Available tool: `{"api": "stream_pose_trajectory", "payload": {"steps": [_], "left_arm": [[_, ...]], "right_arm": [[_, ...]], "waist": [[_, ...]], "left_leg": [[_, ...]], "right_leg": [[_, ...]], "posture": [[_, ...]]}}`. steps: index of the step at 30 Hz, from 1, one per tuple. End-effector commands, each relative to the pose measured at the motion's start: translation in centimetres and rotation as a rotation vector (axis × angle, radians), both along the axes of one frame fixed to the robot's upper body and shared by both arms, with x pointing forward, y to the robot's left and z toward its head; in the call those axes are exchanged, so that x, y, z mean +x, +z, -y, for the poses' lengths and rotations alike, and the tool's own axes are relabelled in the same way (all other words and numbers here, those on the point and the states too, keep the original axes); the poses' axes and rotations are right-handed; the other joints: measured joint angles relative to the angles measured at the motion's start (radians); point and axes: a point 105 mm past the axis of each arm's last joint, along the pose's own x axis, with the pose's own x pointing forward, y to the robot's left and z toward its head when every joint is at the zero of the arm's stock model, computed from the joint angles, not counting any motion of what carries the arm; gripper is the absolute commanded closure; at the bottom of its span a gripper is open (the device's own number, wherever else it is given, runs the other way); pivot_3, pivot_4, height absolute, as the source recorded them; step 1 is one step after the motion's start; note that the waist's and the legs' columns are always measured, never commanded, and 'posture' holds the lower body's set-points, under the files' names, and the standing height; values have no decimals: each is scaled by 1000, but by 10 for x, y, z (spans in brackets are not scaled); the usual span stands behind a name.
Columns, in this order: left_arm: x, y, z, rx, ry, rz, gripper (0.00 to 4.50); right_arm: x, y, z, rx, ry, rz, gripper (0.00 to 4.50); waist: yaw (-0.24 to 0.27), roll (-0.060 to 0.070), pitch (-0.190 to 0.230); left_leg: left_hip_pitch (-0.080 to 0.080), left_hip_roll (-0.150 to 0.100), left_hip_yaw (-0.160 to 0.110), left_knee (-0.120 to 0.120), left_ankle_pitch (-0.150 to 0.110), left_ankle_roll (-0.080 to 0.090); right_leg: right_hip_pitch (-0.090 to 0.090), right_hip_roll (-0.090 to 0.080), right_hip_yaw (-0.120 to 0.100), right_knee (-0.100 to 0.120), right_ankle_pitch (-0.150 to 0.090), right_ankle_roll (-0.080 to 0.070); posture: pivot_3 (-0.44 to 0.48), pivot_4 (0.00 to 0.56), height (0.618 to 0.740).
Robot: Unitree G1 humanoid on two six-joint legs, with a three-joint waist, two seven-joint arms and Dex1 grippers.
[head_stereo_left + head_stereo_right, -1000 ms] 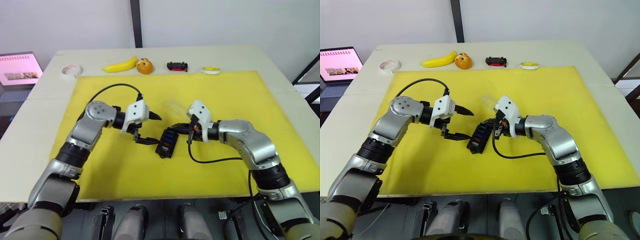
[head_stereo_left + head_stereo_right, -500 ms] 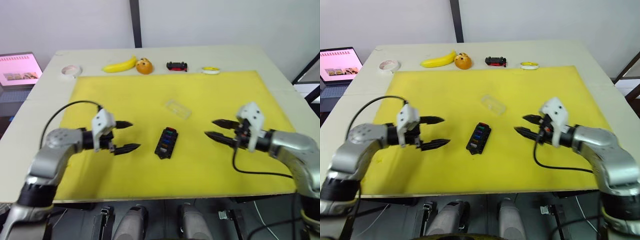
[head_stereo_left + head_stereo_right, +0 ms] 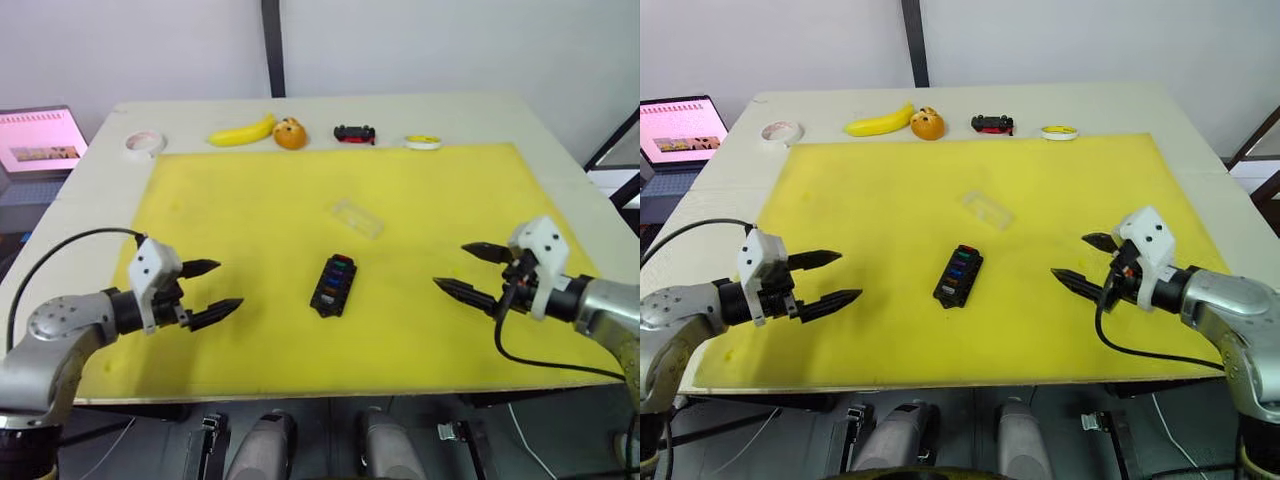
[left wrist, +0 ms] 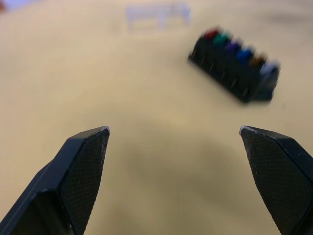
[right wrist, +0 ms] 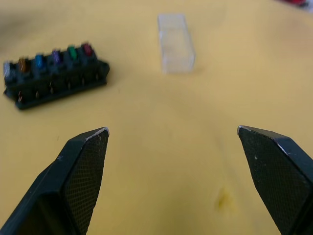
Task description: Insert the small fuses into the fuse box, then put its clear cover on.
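Yellow matting [image 3: 300,190] covers most of the pale tabletop [image 3: 560,140]. At its left edge the left end effector [image 3: 207,290] hovers just above the mat with its two black fingers [image 4: 83,171] spread wide and nothing between them, pointing toward the middle. Near the centre of the mat lies the fuse box [image 3: 333,285], a small black block set at a slight angle, well apart from both end effectors. The small fuses [image 5: 55,57] sit along its top in a single visible row: red, green, purple, blue, orange-brown and grey, seated in their slots. Just beyond the box, slightly to its right, the clear cover [image 3: 357,218] rests flat on the mat, separate from the box and not touching it. At the right side of the mat the right end effector [image 3: 463,272] is likewise released, its fingers [image 5: 78,171] parted wide and empty, aimed back toward the centre. Along the far edge of the tabletop, off the mat, stand a roll of tape [image 3: 143,143], a banana [image 3: 242,131], an orange object [image 3: 291,133] touching the banana's tip, a small black-and-red toy car [image 3: 354,133] and a yellow-and-white disc [image 3: 423,141]. A laptop screen [image 3: 40,140] shows pink off the tabletop's left side.
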Motion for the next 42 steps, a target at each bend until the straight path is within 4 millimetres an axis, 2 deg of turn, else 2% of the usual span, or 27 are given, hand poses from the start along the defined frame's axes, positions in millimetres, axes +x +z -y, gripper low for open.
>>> {"api": "stream_pose_trajectory", "payload": {"steps": [1, 5, 11, 19, 34, 37, 41, 42], "left_arm": [[1, 22, 17, -72, 2, 58, 0], [4, 33, 33, -116, 18, 90, 0], [8, 35, 45, -123, 8, 104, 0], [10, 36, 52, -111, -12, 136, 0], [12, 37, 56, -103, -9, 159, 0], [13, 37, 55, -100, -7, 162, 0], [13, 35, 55, -98, -8, 158, 0], [13, 35, 55, -98, -8, 157, 0]], "right_arm": [[12, 12, -27, 35, 35, 24, 20], [35, 16, -56, 82, 31, -11, 20], [70, 5, -87, 31, 9, -62, 20], [106, -5, -94, -30, -37, -49, 20], [130, -23, -104, -63, -42, -61, 20], [130, -22, -107, -51, -32, -62, 886], [130, -22, -106, -59, -36, -58, 2827], [130, -22, -106, -58, -37, -56, 2789]], "waist": [[-1, 0, 0], [0, 0, 0], [1, 0, 0], [-2, 0, 0], [-3, 0, 0], [-5, 0, 0], [-5, 0, 0], [-5, 0, 0]], "left_leg": [[0, 0, 0, 0, 0, 0], [0, 0, 0, 0, 0, 0], [-1, -1, 0, 0, 1, -2], [-2, -1, 0, -1, 4, -7], [-2, -1, 0, -1, 4, -7], [-2, -1, 0, -1, 4, -7], [-2, -1, 0, -1, 4, -7], [-2, -1, 0, -1, 4, -7]], "right_leg": [[0, 0, 0, 0, 0, 0], [-1, 0, 0, 0, 0, 0], [-2, 0, 0, 0, 0, 0], [-3, 0, 0, 0, 0, 0], [-3, 0, 0, 0, 0, 0], [-3, 0, 0, 0, 0, 0], [-4, 0, 0, 1, 0, 0], [-4, 0, 0, 0, 0, 0]], "posture": [[0, 150, 740], [0, 150, 740], [0, 150, 740], [0, 150, 740], [0, 150, 740], [0, 150, 740], [0, 150, 740], [0, 150, 740]]}}
